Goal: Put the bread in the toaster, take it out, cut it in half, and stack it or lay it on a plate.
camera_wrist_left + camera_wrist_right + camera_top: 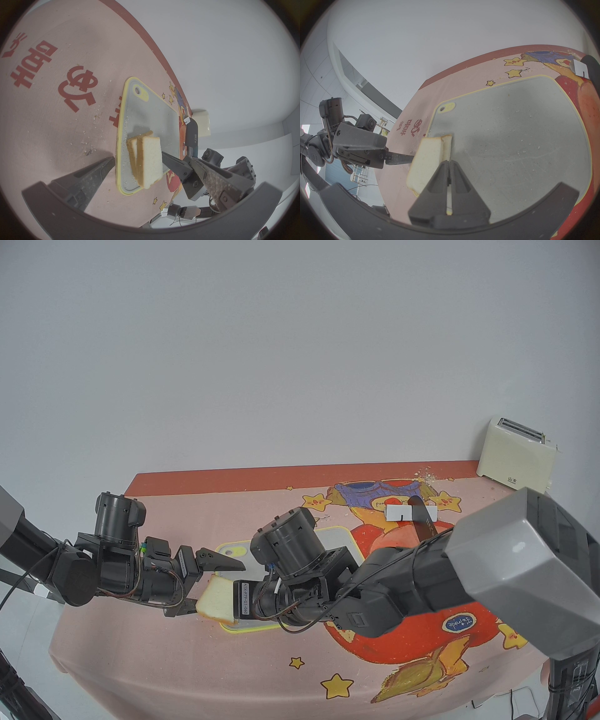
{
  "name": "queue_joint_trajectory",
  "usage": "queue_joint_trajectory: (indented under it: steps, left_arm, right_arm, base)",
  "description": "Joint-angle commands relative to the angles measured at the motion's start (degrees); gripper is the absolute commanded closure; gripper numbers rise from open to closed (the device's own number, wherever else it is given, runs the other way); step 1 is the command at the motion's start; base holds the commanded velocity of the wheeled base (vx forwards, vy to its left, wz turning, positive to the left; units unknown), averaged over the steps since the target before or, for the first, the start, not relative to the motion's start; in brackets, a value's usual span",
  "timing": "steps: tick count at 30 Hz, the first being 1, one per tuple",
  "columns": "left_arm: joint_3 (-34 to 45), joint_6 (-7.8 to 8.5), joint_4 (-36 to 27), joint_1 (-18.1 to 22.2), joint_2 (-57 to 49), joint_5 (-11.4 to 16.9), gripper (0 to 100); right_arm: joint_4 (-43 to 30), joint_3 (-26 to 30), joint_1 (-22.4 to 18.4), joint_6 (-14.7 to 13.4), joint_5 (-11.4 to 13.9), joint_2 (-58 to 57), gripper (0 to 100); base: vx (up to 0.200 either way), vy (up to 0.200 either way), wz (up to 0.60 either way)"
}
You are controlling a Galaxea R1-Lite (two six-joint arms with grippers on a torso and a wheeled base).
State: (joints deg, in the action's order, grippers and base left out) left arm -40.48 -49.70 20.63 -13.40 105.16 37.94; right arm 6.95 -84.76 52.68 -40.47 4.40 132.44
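- Bread [215, 604] shows in the head view at the near left corner of the cutting board [340, 535], lying flat between the two arms.
- The right gripper [237, 604] comes in from the right and holds the bread. The left gripper [212, 587] faces it from the left, one jaw above the bread and one below. This looks like a handover or a steadying hold.
- The knife [422, 515] lies on the table [187, 502] well to the right of the board, and the toaster [515, 455] sits at the far right corner. Both seem set aside, so toasting and cutting look done.
- In the left wrist view the bread [151, 165] reads as two pieces face to face, probably the cut halves.
- The left gripper [150, 158] has its jaws spread wide, one on each side of the bread and touching neither face. The right gripper [167, 157] pinches the bread from the other side.
- Crumbs dot the cutting board [147, 109] and the cloth beside it. Whether the bread rests on the board or hangs just over it cannot be told.
- In the right wrist view the right gripper [449, 164] has its jaws pressed almost together, with a thin edge of the bread [428, 162] clamped between them. Such a narrow grip may steady the pieces, but soft crumb could tear.
- A jaw of the left gripper [403, 158] reaches the bread's far face, so a firmer, flatter hold looks like the next need before plating.
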Motion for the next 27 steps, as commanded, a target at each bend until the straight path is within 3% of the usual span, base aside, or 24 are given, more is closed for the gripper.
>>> queue_joint_trajectory:
  steps: [1, 22, 27]
  left_arm:
    - [0.1, -0.05, -0.1, 0.0, 0.1, 0.0, 0]
    - [0.1, -0.13, -0.1, 0.0, 0.0, 0.0, 0]
    - [0.2, -0.13, -0.1, 0.0, 0.0, 0.0, 0]
  right_arm:
    - [0.0, 0.1, -0.8, 0.0, 0.0, -0.7, 100]
    - [0.0, -1.3, 0.8, -0.6, 0.4, 1.0, 100]
    - [-0.4, -3.5, 1.5, -2.9, 0.2, 1.0, 100]
  base:
    - [0.0, 0.0, 0.0]
    - [0.0, 0.0, 0.0]
    - [0.0, 0.0, 0.0]
